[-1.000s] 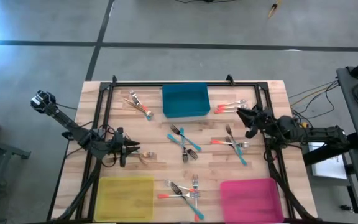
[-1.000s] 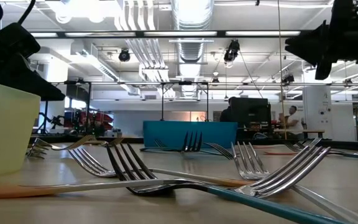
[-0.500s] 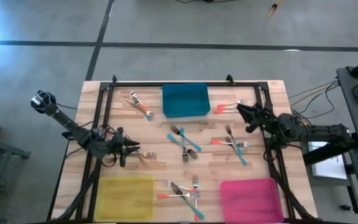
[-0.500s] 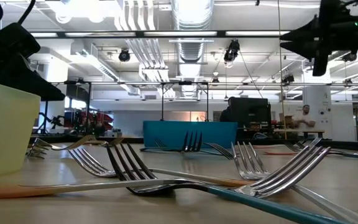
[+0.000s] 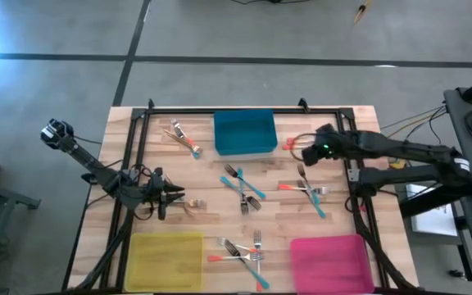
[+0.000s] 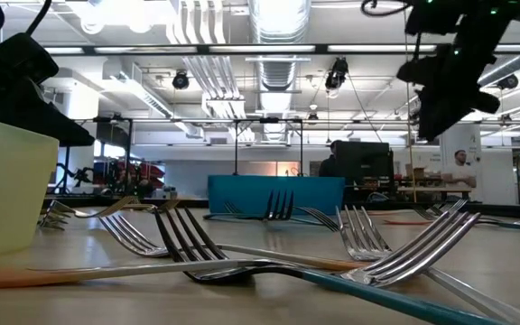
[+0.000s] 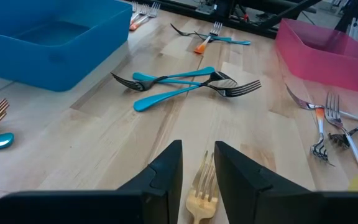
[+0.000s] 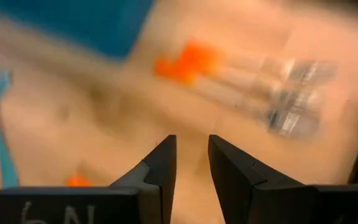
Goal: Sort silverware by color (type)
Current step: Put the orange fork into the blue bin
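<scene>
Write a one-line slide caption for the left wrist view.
Left gripper open over a gold fork, facing crossed teal-handled forks, blue bin and pink bin.

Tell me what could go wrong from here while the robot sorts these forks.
The right end effector hangs over three orange-handled forks lying close together beside the blue bin; a grasp might catch more than one or push one away. The gold fork lies ahead of and below the left end effector fingers, thin and flat on the table, so it could slip. Crossed teal forks mid-table may drag each other when one is lifted.
</scene>
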`<state>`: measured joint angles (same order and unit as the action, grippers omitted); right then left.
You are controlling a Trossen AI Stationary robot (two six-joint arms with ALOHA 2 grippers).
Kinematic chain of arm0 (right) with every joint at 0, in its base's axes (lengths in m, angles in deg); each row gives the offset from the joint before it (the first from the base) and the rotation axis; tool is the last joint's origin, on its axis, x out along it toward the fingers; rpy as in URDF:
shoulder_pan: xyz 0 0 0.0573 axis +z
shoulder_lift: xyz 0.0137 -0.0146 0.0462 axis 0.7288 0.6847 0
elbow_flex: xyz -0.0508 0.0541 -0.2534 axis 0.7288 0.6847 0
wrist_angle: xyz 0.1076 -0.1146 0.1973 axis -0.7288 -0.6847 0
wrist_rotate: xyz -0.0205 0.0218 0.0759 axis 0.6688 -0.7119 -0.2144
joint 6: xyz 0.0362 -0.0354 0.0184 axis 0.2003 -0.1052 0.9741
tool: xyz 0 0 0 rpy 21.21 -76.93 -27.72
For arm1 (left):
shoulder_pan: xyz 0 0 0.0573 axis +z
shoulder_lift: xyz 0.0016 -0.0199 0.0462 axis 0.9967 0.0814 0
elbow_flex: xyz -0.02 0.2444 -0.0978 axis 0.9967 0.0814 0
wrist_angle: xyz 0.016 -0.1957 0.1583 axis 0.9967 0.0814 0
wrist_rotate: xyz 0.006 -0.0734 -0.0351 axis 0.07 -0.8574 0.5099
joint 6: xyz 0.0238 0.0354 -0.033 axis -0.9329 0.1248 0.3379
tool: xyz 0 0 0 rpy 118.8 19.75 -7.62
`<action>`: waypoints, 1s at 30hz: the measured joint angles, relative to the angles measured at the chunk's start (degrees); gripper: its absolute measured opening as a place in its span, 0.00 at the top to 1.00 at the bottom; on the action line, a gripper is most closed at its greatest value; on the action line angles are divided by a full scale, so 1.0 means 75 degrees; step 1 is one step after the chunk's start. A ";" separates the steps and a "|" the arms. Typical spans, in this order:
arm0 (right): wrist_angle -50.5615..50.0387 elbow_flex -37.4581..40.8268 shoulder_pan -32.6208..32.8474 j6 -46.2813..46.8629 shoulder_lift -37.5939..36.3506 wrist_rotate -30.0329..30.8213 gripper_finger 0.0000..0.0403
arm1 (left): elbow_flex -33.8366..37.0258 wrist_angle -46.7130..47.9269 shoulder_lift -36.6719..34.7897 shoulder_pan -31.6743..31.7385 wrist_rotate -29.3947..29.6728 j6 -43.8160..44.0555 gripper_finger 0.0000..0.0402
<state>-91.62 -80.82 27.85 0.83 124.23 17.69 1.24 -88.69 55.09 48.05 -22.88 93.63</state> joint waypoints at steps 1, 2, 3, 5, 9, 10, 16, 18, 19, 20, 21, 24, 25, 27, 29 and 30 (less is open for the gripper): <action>-0.0103 -0.0121 -0.0188 -0.0267 0.0186 -0.0483 0.79 | 0.0000 0.0000 0.0000 0.0001 0.0000 0.0000 0.81; -0.0064 -0.0217 -0.0367 -0.0575 0.0363 -0.0922 0.79 | 0.0000 -0.0004 0.0002 0.0000 0.0000 0.0001 0.81; 0.0009 -0.0294 -0.0542 -0.0863 0.0578 -0.1341 0.79 | 0.0000 0.0001 0.0002 0.0001 0.0000 0.0001 0.81; -0.0033 -0.0423 -0.0789 -0.1194 0.1013 -0.1784 0.79 | 0.0001 -0.0001 0.0005 -0.0002 0.0000 -0.0002 0.81; -0.0063 -0.0769 -0.1101 -0.1643 0.1742 -0.1848 0.79 | 0.0001 -0.0002 0.0005 0.0001 0.0000 0.0001 0.81; -0.0074 -0.0882 -0.1159 -0.1847 0.1923 -0.1848 0.79 | 0.0000 -0.0002 0.0005 -0.0001 0.0000 -0.0001 0.81; -0.0640 -0.1536 -0.1392 -0.3295 0.3129 -0.1857 0.79 | 0.0000 -0.0002 0.0008 -0.0001 0.0000 -0.0001 0.81; -0.0851 -0.1684 -0.1465 -0.3767 0.3563 -0.1840 0.79 | 0.0001 -0.0001 0.0008 0.0000 0.0000 0.0000 0.81; -0.0939 -0.1735 -0.1490 -0.3957 0.3802 -0.1836 0.79 | 0.0001 -0.0002 0.0008 -0.0002 0.0000 -0.0001 0.81; -0.0958 -0.1767 -0.1526 -0.4165 0.4033 -0.1847 0.79 | 0.0000 0.0000 0.0008 0.0001 0.0000 0.0001 0.81; -0.0980 -0.1803 -0.1563 -0.4344 0.4255 -0.1858 0.79 | -0.0002 0.0001 0.0008 -0.0002 0.0000 0.0001 0.81; -0.1159 -0.1842 -0.1732 -0.4908 0.4976 -0.1849 0.77 | 0.0001 -0.0002 0.0008 -0.0002 0.0000 0.0001 0.81; -0.1181 -0.1829 -0.1785 -0.5059 0.5238 -0.1840 0.76 | -0.0002 -0.0002 0.0008 -0.0002 0.0000 0.0001 0.81; -0.1241 -0.1827 -0.1849 -0.5227 0.5676 -0.1837 0.73 | 0.0001 -0.0002 0.0008 -0.0002 0.0000 -0.0001 0.81; -0.1268 -0.1835 -0.1882 -0.5240 0.6030 -0.1854 0.68 | 0.0001 -0.0001 0.0008 -0.0002 0.0000 0.0000 0.81; -0.1282 -0.1844 -0.1883 -0.5252 0.6185 -0.1852 0.66 | 0.0000 -0.0002 0.0008 -0.0002 0.0000 0.0001 0.81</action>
<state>-101.24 -94.65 13.73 -38.56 170.62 3.81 1.24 -88.70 55.15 48.03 -22.88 93.63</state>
